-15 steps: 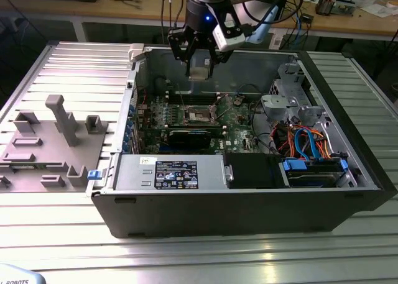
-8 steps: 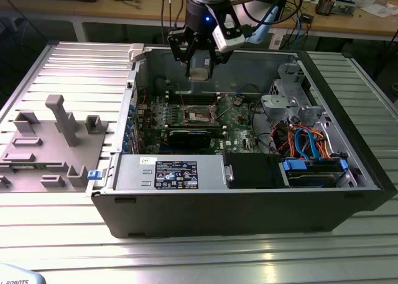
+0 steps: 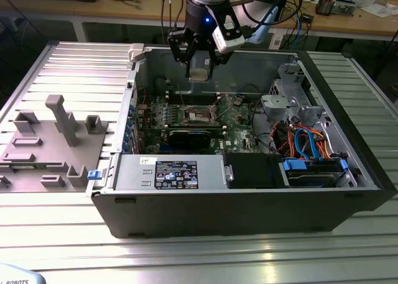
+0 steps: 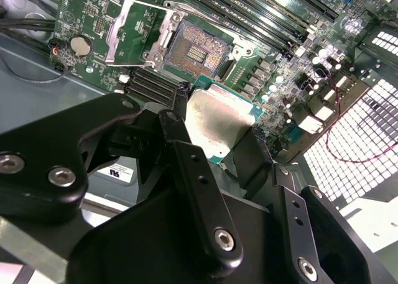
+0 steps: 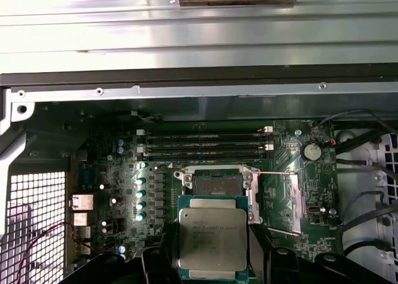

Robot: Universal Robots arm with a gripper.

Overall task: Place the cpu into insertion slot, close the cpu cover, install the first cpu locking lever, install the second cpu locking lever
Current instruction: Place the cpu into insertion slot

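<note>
I am clenching my claw (image 3: 199, 66) on the cpu (image 4: 217, 125), holding it in the air above the open insertion slot (image 5: 217, 183) — the cpu cover (image 4: 118, 32) is lying flipped open beside it, inside the computer case (image 3: 186, 215).

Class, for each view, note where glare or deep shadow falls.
Exterior view: glare streaks the ribbed table. Second wrist view: pale sheen on the cpu, perforated panel washed white. First wrist view: the table glares too, motherboard darker.
</note>
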